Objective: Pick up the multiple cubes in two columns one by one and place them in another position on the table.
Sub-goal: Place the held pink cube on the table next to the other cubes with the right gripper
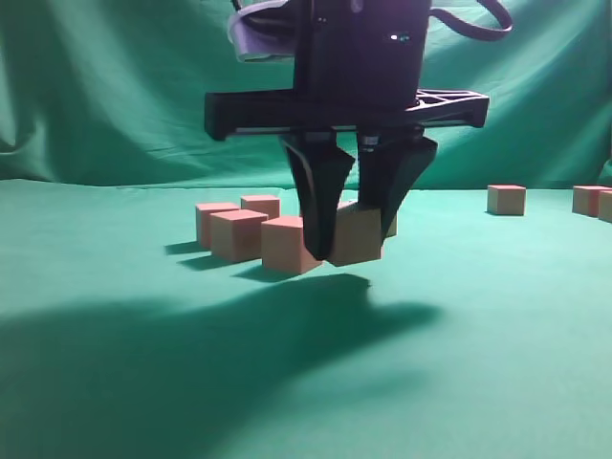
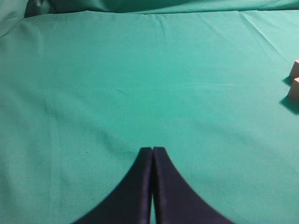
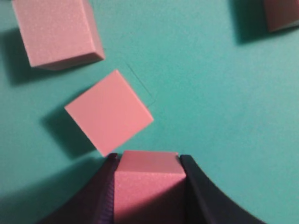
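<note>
In the exterior view my right gripper (image 1: 350, 251) comes down from above at the middle of the table (image 1: 115, 382). It is shut on one tan cube (image 1: 361, 239), which hangs slightly above the cloth over its own shadow. The right wrist view shows this pink-topped cube (image 3: 148, 184) clamped between both fingers (image 3: 196, 186). Several more cubes stand just left of and behind it (image 1: 286, 245) (image 1: 236, 234) (image 1: 260, 204). Two of them lie ahead of the jaws (image 3: 110, 112) (image 3: 56, 30). My left gripper (image 2: 153, 150) is shut and empty over bare cloth.
More cubes (image 1: 506, 199) (image 1: 590, 199) stand apart at the far right, near the wrinkled green backdrop (image 1: 115, 86). Two cubes (image 2: 295, 69) (image 2: 294, 89) show at the right edge of the left wrist view. Another cube (image 3: 282, 14) sits in the right wrist view's top right corner.
</note>
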